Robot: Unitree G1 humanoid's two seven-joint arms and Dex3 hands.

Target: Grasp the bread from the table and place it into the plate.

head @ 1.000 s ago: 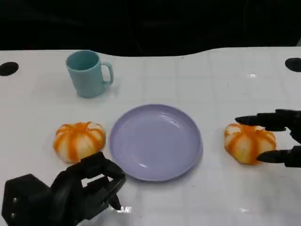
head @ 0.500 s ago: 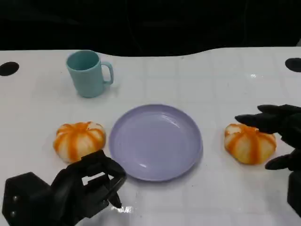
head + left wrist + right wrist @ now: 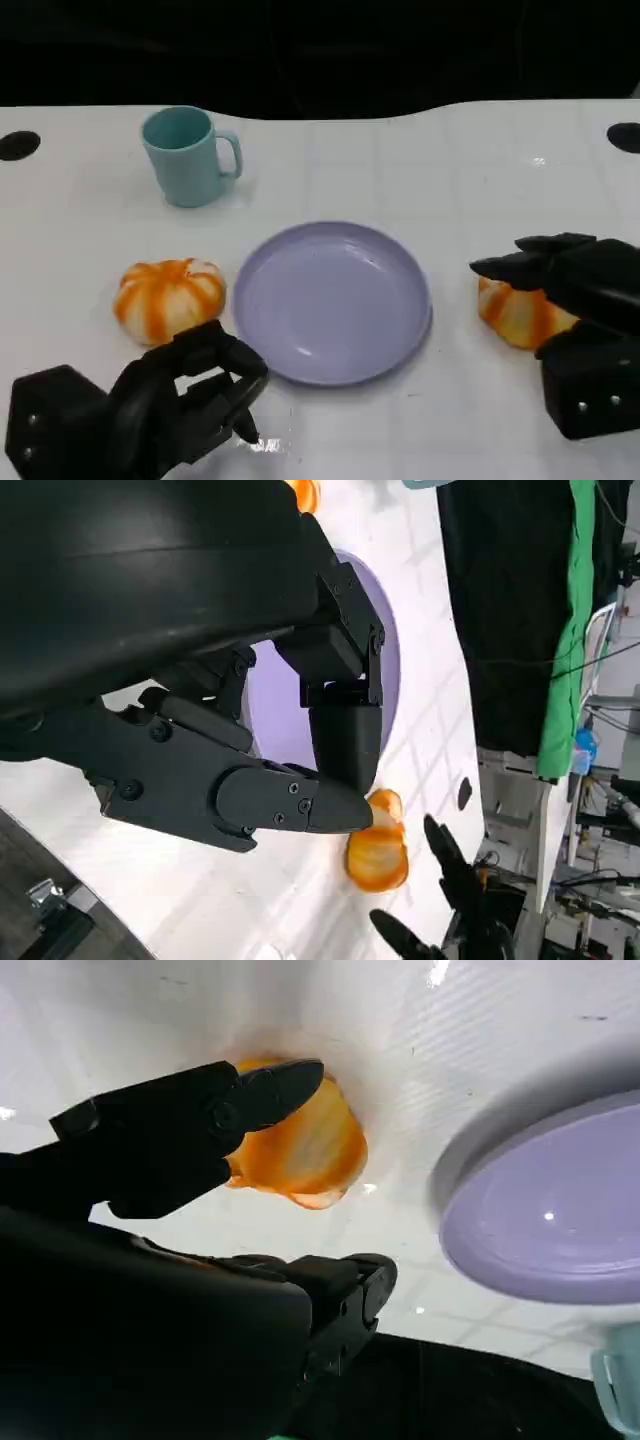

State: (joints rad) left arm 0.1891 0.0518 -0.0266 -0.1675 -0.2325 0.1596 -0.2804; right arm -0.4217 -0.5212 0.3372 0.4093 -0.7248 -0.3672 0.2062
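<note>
Two orange-striped breads lie on the white table either side of the lilac plate point(image 3: 400, 345): one bread point(image 3: 168, 297) to its left, the other bread point(image 3: 512, 312) to its right. My right hand point(image 3: 580, 320) hangs over the right bread with fingers apart, one finger above it and another beside it, hiding its right part. The right wrist view has that bread point(image 3: 310, 1155) between the spread fingers point(image 3: 200, 1110), with the plate point(image 3: 540, 1220) nearby. My left hand point(image 3: 165, 410) rests near the front edge with fingers curled in on nothing. In the left wrist view the right bread point(image 3: 378, 842) lies beyond the plate point(image 3: 392, 670).
A teal mug point(image 3: 188, 155) stands at the back left, handle to the right. Black round marks point(image 3: 18, 145) sit at the table's far corners. Behind the table everything is dark.
My right hand has come in from the right edge and moved over the right bread, covering more of it. The left hand, both breads and the plate are unmoved.
</note>
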